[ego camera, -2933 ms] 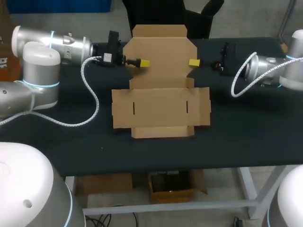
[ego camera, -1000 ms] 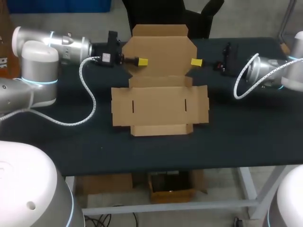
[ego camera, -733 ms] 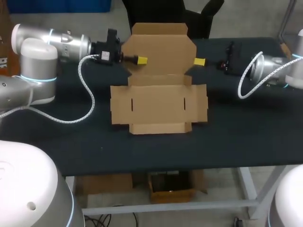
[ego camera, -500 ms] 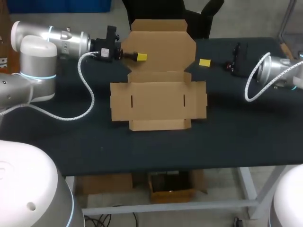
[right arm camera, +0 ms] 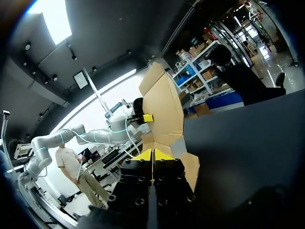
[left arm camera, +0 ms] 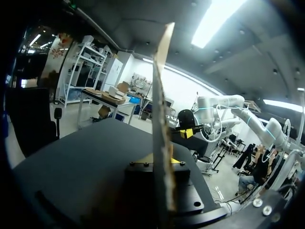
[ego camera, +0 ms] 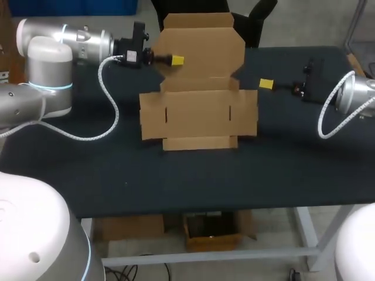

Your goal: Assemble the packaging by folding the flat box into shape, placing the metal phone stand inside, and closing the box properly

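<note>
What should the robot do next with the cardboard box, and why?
Probably the left gripper should tip the back flap further upright. It is pinched on that flap, which stands raised, while the rest of the box hangs in the air and the right gripper is shut, off to the side.

Nothing readable anywhere on the tabletop at this moment. The flat box shows plain brown card on every face in view, not a letter or number on it. One small white sticker sits on the black block at the wrist of the left arm, and its print is too small to make out.
</note>
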Robot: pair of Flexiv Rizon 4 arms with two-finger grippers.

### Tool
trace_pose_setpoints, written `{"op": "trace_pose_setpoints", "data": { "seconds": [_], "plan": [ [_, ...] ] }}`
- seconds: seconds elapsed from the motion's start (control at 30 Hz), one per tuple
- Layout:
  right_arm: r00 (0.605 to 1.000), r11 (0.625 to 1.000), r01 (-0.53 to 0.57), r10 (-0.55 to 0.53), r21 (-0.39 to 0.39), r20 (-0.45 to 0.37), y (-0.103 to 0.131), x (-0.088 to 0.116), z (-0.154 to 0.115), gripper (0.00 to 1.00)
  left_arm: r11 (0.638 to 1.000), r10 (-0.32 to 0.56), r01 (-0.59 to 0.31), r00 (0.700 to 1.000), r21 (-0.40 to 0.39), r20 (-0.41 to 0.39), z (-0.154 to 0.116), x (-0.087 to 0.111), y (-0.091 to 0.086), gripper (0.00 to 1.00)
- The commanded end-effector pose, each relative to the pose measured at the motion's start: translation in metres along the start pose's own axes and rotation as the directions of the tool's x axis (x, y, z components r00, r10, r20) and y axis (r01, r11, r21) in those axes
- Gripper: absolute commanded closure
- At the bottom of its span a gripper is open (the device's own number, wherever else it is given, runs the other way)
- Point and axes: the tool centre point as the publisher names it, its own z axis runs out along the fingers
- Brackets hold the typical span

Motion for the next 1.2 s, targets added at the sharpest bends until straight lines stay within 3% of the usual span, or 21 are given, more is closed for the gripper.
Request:
{"op": "trace_pose_setpoints", "data": {
  "seconds": [0.03, 0.63, 0.87, 0.97, 1.2],
  "plan": [
    [0.983, 1.000, 0.008, -0.008, 0.000, 0.184, -0.005, 0.015, -0.013, 1.00, 1.000, 0.007, -0.007, 1.000, 0.002, -0.029, 0.003, -0.009, -0.005, 1.00],
    [0.945, 0.996, 0.048, -0.069, 0.075, 0.319, -0.050, 0.035, -0.034, 1.00, 0.999, 0.045, -0.045, 0.998, 0.019, -0.040, 0.012, -0.009, -0.020, 1.00],
    [0.907, 0.990, 0.078, -0.120, 0.119, 0.404, -0.075, 0.046, -0.033, 1.00, 0.998, 0.048, -0.046, 0.998, 0.032, -0.045, 0.014, -0.009, -0.023, 1.00],
    [0.877, 0.992, 0.076, -0.113, 0.096, 0.468, -0.087, 0.048, -0.030, 1.00, 0.998, 0.048, -0.046, 0.998, 0.032, -0.045, 0.014, -0.009, -0.023, 1.00],
    [0.877, 0.992, 0.076, -0.113, 0.096, 0.468, -0.087, 0.048, -0.030, 1.00, 0.998, 0.048, -0.046, 0.998, 0.032, -0.045, 0.014, -0.009, -0.023, 1.00]
  ]
}}
